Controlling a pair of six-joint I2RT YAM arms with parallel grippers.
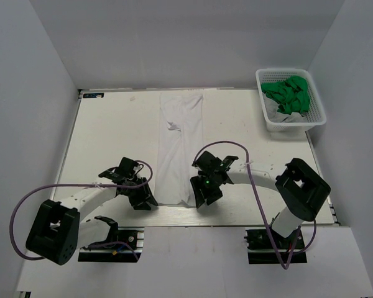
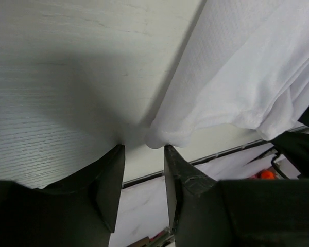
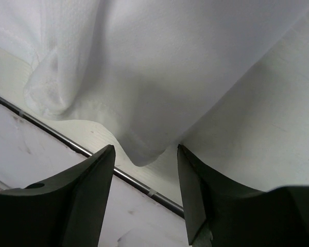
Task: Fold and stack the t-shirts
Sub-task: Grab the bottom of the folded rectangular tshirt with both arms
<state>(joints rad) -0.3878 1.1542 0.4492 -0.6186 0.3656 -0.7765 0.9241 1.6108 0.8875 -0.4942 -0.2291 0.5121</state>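
My left pincer (image 2: 144, 147) and right pincer (image 3: 145, 148) stand parted, each at a near corner of the white t-shirt (image 1: 180, 143), stretched long on the counter (image 1: 112, 127); green t-shirts (image 1: 287, 93) lie in the basket (image 1: 292, 125).

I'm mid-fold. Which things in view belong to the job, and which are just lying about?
Job:
- white shirt

Lying about:
- green shirts
- basket, holding the green shirts
- table, under the white shirt
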